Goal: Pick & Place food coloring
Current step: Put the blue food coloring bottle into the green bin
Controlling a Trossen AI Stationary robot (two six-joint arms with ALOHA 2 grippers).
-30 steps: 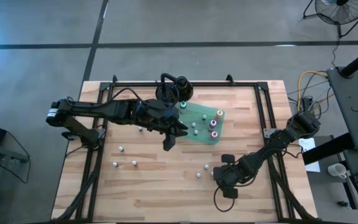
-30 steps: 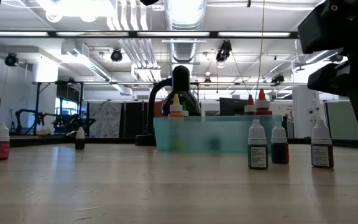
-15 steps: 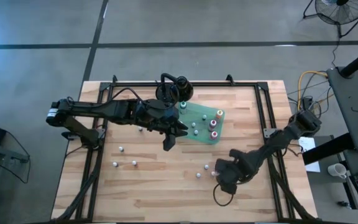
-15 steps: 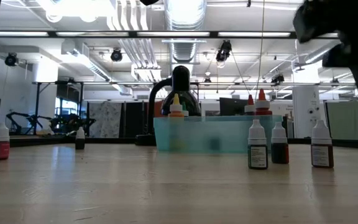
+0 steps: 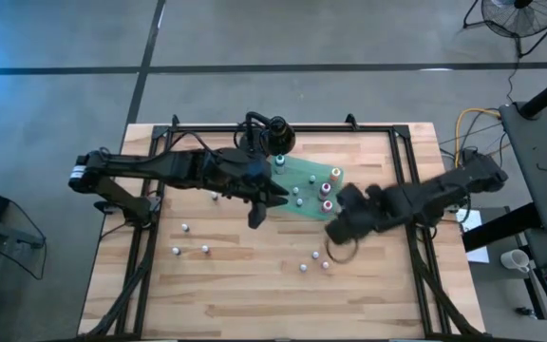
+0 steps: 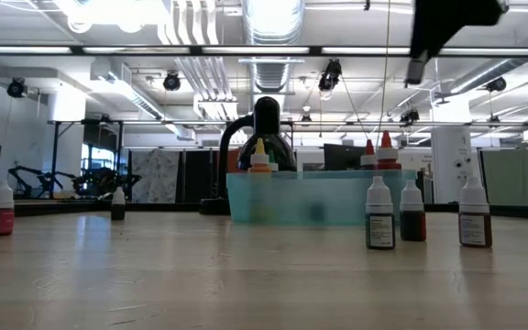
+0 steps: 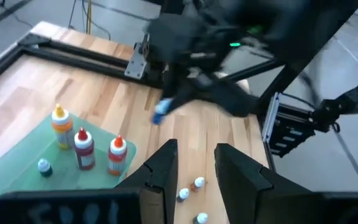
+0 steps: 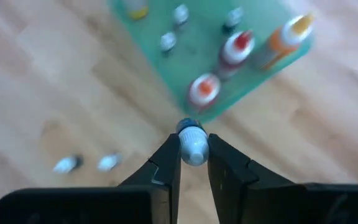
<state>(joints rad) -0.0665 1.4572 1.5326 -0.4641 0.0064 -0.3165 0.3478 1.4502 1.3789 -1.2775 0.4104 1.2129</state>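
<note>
Bottles [image 5: 328, 190] already stand on the green sheet [image 5: 311, 196], several [image 5: 190, 249] remain near the bench's front edge, right end effector [image 8: 193, 163] clamped on one [image 8: 192, 142].

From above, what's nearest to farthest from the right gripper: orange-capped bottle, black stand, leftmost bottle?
1. Orange-capped bottle, on the green sheet, beside the right gripper.
2. Black stand, at the table's back edge.
3. Leftmost bottle, far across on the left side.
</note>
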